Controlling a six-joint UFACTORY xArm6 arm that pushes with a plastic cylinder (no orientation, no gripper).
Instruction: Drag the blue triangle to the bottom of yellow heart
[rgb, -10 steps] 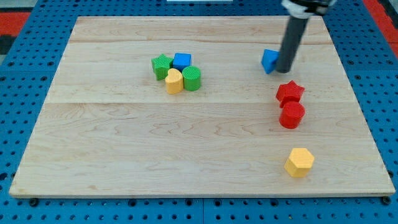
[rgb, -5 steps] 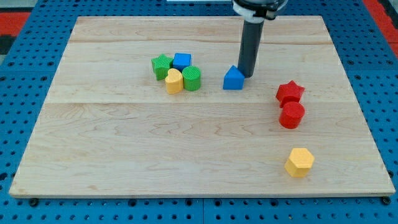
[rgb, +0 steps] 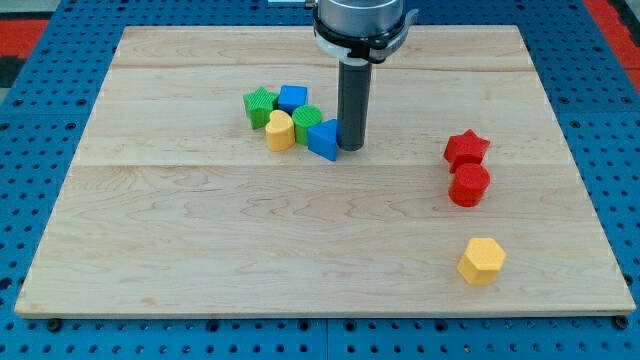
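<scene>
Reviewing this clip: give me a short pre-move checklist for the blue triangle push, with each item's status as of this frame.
1. My tip against the blue triangle, on its right side in the view: ok.
2. Triangle below the yellow heart: not ok; it sits to the heart's right, about level with it.
3. Gap between triangle and green cylinder: not ok; they appear to touch, so more leftward pushing would likely disturb the cluster.
4. Board below the heart open for the triangle: ok.
5. Red star, red cylinder and yellow hexagon off the path: ok; all lie far to the view's right.
</scene>
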